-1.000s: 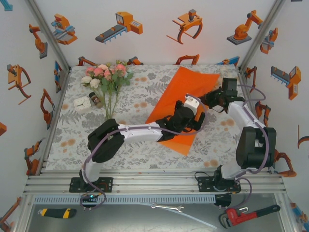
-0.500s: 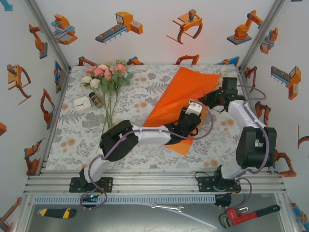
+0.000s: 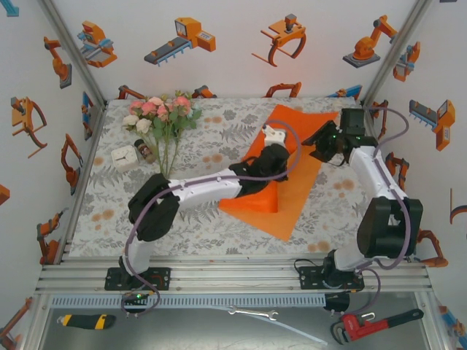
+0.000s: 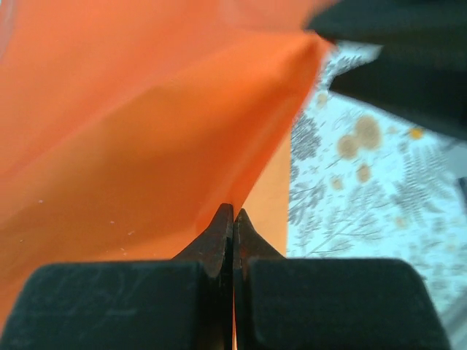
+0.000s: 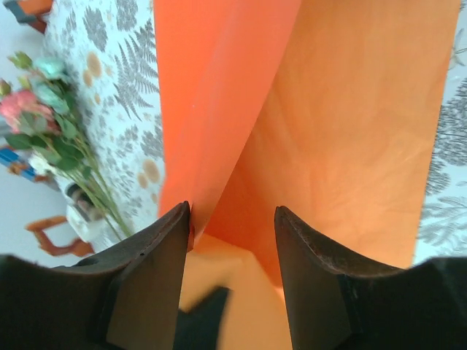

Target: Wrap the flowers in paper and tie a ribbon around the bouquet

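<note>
Nearest the arms, the paper [image 3: 292, 193] lies on the right half of the bench [image 3: 197, 222], one corner pointing at the bases. A second ago it stood tented and sat slightly farther back and to the left. It has since been drawn slightly nearer and rightward and settled flatter, with one flap raised beside the left forearm.

That shift comes from a swap of grips. The left end effector [image 4: 233, 217], wide apart a second ago, is now pressed together on a fold of the sheet (so thin that the fingers look fully closed). A little farther and to the right, the right end effector [image 5: 233, 219], closed a moment back, now stands apart, its fingers either side of a raised crease without pinching it.

I read this as a handover: the left arm now steers the sheet, and wrapping has not begun.

The sheet is bright orange, plain and smooth, bent along one long diagonal crease. Far left, well apart from it, the flowers [image 3: 162, 117] lie with pink and cream heads toward the far edge and stems pointing near.
</note>
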You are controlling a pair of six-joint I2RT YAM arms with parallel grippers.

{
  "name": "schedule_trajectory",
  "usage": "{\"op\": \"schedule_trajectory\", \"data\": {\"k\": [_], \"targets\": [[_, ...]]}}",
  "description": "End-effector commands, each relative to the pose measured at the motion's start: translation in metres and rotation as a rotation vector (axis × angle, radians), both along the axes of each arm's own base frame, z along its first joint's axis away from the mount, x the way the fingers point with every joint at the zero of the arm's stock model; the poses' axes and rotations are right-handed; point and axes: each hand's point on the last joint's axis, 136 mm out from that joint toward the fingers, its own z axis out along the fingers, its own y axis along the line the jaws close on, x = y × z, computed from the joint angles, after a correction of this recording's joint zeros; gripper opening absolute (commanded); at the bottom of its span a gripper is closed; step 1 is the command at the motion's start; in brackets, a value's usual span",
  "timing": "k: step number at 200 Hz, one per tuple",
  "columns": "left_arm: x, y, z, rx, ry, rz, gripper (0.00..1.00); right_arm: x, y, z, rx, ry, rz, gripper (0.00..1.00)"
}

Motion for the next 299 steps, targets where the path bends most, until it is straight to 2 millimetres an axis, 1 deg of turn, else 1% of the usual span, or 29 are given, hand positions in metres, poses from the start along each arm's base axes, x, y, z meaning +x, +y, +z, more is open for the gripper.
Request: {"op": "schedule_trajectory", "data": {"k": [1,15,29,40,54,62,71,84,104,113,115,118,135,151,175,187,200,212,220,235,245,257,264,275,278,286,299], "targets": [[-0.006,0.005,0.021,-0.156,0.185,-0.026,0.00,-0.030,0.001,-0.005,-0.082,-0.016,0.102,0.49],[-0.004,0.009,0.035,-0.216,0.200,-0.029,0.00,-0.036,0.001,-0.013,-0.066,-0.035,0.089,0.46],[-0.002,0.015,0.050,-0.265,0.209,-0.021,0.00,-0.039,0.003,-0.025,-0.041,-0.036,0.077,0.39],[0.000,0.019,0.059,-0.297,0.224,-0.016,0.00,-0.040,0.009,-0.033,-0.003,-0.040,0.087,0.34],[0.002,0.024,0.066,-0.327,0.246,-0.009,0.00,-0.041,0.016,-0.044,0.036,-0.026,0.106,0.34],[0.004,0.027,0.070,-0.343,0.249,0.000,0.00,-0.040,0.020,-0.050,0.062,-0.021,0.118,0.37],[0.005,0.031,0.073,-0.347,0.238,0.012,0.00,-0.040,0.024,-0.053,0.087,-0.013,0.134,0.47],[0.008,0.036,0.073,-0.327,0.223,0.025,0.00,-0.039,0.028,-0.051,0.102,-0.023,0.148,0.59],[0.010,0.040,0.063,-0.288,0.227,0.048,0.00,-0.038,0.023,-0.034,0.078,-0.084,0.139,0.72],[0.010,0.042,0.057,-0.274,0.231,0.058,0.00,-0.037,0.019,-0.020,0.074,-0.121,0.125,0.74],[0.010,0.042,0.055,-0.272,0.233,0.059,0.00,-0.038,0.019,-0.018,0.075,-0.126,0.122,0.77],[0.010,0.043,0.054,-0.271,0.234,0.061,0.00,-0.037,0.017,-0.014,0.078,-0.134,0.114,0.78],[0.011,0.044,0.045,-0.258,0.244,0.074,0.00,-0.039,0.008,0.008,0.103,-0.183,0.080,0.79],[0.012,0.045,0.041,-0.254,0.256,0.082,0.00,-0.047,0.006,0.027,0.100,-0.240,0.068,0.79],[0.014,0.043,0.039,-0.279,0.293,0.087,0.00,-0.067,0.005,0.041,0.093,-0.298,0.051,0.78],[0.015,0.040,0.038,-0.320,0.338,0.085,0.00,-0.077,0.006,0.040,0.113,-0.306,0.035,0.73],[0.016,0.039,0.037,-0.359,0.370,0.086,0.00,-0.088,0.010,0.030,0.169,-0.306,0.012,0.64],[0.017,0.039,0.038,-0.368,0.378,0.096,0.00,-0.098,0.015,0.020,0.207,-0.308,0.002,0.51],[0.019,0.040,0.038,-0.366,0.380,0.106,0.00,-0.104,0.016,0.012,0.208,-0.301,-0.007,0.45],[0.021,0.041,0.038,-0.369,0.381,0.118,0.00,-0.114,0.021,-0.002,0.195,-0.289,-0.006,0.37],[0.022,0.042,0.036,-0.366,0.384,0.126,0.00,-0.118,0.026,-0.006,0.197,-0.292,0.004,0.37],[0.023,0.043,0.035,-0.363,0.388,0.135,0.00,-0.118,0.033,-0.011,0.196,-0.293,0.028,0.38],[0.023,0.044,0.034,-0.368,0.397,0.135,0.00,-0.117,0.037,-0.016,0.189,-0.288,0.040,0.36],[0.023,0.044,0.035,-0.390,0.403,0.131,0.00,-0.113,0.041,-0.028,0.191,-0.261,0.039,0.24],[0.023,0.043,0.036,-0.396,0.405,0.130,0.00,-0.110,0.041,-0.028,0.194,-0.265,0.039,0.21],[0.022,0.043,0.037,-0.407,0.411,0.127,0.00,-0.101,0.044,-0.037,0.198,-0.250,0.043,0.13],[0.021,0.043,0.040,-0.426,0.422,0.127,0.00,-0.087,0.046,-0.061,0.199,-0.183,0.024,0.02]]}}
